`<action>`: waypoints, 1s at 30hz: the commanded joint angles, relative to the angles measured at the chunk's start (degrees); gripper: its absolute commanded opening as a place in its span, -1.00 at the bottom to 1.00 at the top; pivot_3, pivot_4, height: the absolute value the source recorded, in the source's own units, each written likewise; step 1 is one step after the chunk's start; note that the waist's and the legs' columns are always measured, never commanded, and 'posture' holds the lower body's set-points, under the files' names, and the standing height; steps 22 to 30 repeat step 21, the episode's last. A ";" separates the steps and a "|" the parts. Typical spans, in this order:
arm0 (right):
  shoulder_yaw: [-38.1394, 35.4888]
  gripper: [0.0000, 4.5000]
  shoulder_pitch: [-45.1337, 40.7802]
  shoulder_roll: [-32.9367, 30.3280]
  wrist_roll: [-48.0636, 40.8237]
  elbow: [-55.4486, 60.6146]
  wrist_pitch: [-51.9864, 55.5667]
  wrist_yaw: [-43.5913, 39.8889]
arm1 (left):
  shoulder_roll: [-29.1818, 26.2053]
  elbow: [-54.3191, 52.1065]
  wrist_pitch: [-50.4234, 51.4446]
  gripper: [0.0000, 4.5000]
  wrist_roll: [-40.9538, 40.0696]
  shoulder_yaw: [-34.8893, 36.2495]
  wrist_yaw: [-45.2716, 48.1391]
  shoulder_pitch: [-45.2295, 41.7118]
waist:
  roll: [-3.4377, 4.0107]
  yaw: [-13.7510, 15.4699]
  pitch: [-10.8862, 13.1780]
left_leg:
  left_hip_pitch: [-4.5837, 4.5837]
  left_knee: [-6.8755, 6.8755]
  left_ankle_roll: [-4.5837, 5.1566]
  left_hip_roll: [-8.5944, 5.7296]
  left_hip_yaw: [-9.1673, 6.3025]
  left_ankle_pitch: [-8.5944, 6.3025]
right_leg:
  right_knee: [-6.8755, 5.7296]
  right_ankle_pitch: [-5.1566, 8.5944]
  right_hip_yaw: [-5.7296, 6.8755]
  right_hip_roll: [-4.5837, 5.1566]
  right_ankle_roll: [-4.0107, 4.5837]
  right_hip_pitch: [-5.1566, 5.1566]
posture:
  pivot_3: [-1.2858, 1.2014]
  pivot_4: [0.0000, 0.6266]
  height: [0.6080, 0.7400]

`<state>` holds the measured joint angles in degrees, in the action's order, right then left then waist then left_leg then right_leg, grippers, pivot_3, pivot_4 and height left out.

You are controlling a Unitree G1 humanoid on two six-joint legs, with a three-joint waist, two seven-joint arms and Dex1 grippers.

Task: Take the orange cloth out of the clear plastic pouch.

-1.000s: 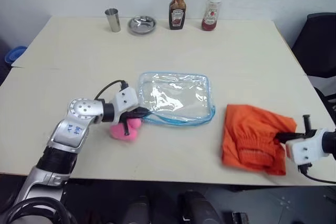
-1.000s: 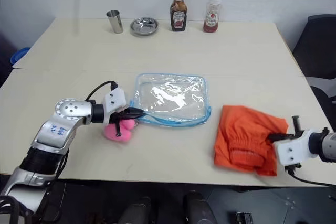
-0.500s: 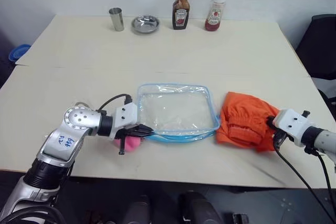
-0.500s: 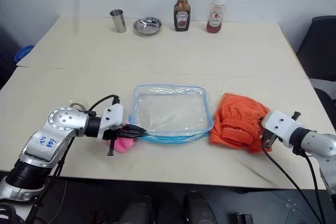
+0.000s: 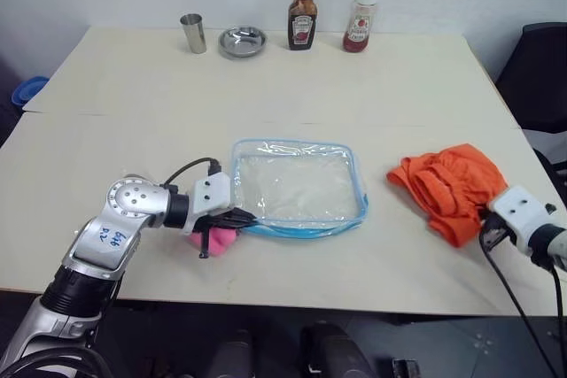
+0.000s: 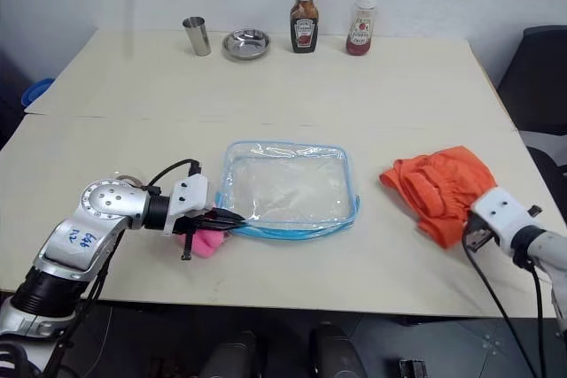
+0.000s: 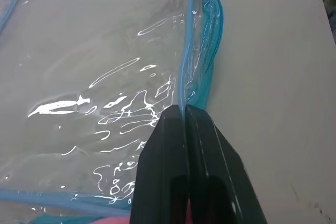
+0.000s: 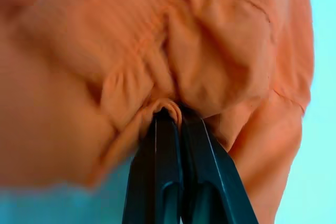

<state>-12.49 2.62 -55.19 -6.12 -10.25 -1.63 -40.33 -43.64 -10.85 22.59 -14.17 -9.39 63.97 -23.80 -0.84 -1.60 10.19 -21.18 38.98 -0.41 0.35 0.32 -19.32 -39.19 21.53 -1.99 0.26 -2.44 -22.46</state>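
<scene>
Since the orange cloth [image 5: 446, 189] lies bunched on the counter [image 5: 266, 86], well clear of the empty clear plastic pouch [image 5: 299, 190], removal looks done. Left claw [image 7: 185, 113] pinches the pouch's edge; right claw [image 8: 173, 113] pinches a cloth fold, unreleased.

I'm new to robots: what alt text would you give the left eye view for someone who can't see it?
An orange cloth lies out on a beige table, pinched by the right gripper, beside an empty clear plastic pouch whose edge the left gripper clamps. A pink pom-pom sits by that gripper; two sauce bottles, a metal cup and a metal dish stand at the far edge.
</scene>
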 commanded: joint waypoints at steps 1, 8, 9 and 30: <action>-1.31 -0.59 4.22 0.13 -3.39 6.49 -0.67 -5.59 | 0.53 -2.57 2.86 -0.79 -3.54 1.86 0.13 0.80 | -0.03 -0.07 -0.01 | 0.01 0.00 0.00 0.00 0.01 0.00 | 0.00 0.00 -0.01 0.00 0.00 0.01 | 0.03 -0.52 1.00; -12.61 0.46 10.92 -2.99 -12.31 14.76 4.83 -15.29 | 0.49 -4.60 9.04 0.14 -11.02 8.47 -1.66 0.81 | -0.01 0.14 0.00 | -0.01 0.01 0.00 0.00 0.00 0.00 | -0.01 0.00 0.00 0.00 0.00 0.00 | 0.03 -0.52 1.00; -15.64 0.61 12.14 -3.57 -15.20 15.66 7.68 -17.81 | 0.37 -4.58 10.79 0.29 -12.82 10.43 -2.23 0.69 | -0.01 0.18 0.00 | -0.01 0.01 0.00 0.00 -0.01 0.00 | 0.01 0.00 -0.01 0.00 0.00 0.00 | 0.03 -0.52 1.00; -39.60 0.76 13.81 -13.43 -26.22 -0.29 32.66 -35.48 | -18.41 8.26 12.64 0.41 -19.86 30.99 9.58 7.46 | -0.03 -0.05 0.02 | 0.14 -0.31 0.28 -0.01 -0.04 -0.15 | 0.22 0.00 0.02 0.06 0.01 0.06 | 0.03 -0.52 1.00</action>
